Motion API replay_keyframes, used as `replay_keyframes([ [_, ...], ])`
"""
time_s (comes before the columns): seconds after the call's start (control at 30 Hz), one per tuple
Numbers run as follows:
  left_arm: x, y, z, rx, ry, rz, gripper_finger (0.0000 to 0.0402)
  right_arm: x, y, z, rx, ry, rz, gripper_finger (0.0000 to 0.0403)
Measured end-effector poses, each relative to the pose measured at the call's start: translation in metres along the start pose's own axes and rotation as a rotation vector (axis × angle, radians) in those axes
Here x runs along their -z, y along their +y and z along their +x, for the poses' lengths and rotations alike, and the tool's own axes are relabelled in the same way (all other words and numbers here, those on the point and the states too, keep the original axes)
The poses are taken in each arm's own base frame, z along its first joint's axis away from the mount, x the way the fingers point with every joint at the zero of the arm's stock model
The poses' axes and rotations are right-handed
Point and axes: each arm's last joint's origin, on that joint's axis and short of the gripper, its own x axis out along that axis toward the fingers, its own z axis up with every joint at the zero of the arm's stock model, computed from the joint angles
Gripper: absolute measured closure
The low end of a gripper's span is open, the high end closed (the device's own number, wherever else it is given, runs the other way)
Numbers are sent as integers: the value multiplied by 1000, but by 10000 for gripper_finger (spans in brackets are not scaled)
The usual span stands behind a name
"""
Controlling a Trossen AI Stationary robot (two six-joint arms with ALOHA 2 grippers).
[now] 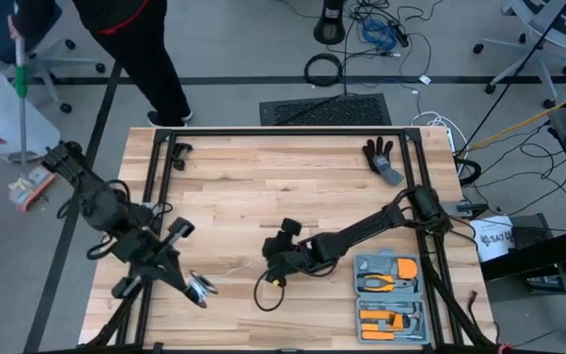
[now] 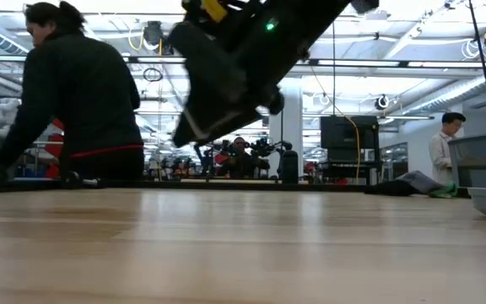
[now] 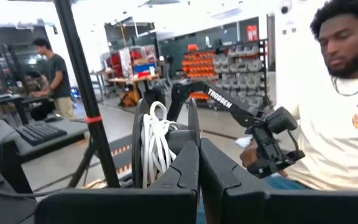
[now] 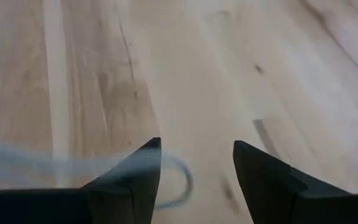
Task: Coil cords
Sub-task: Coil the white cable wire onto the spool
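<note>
1. Pale wooden table (image 1: 293, 187) in an open workshop, with a tool case (image 1: 391, 285) at its near right corner.
2. Well to the left of the tool case, the left gripper (image 3: 197, 146) is clamped on the black reel (image 3: 137, 140).
3. White cord (image 3: 157, 143) sits in several turns on the reel, so winding looks largely done. A loose tail is visible.
4. Just left of the tool case, the right gripper (image 4: 197, 144) hangs with its jaws apart and empty, with the arm's own dark cable looping beside it.
5. "TROSSEN" reads on the right arm (image 3: 219, 98). Other lettering is illegible.
</note>
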Motion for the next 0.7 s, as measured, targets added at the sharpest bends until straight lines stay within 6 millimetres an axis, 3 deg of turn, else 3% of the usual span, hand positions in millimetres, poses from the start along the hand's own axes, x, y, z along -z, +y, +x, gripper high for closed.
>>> replay_keyframes([
  [0.23, -4, -6, -5, -14, -12, 7, 400, -3, -8, -36, 22, 101, -62, 216],
  [0.7, -7, -11, -7, -31, -20, 18, 400, 9, -41, -104, 273, 309, -72, 216],
])
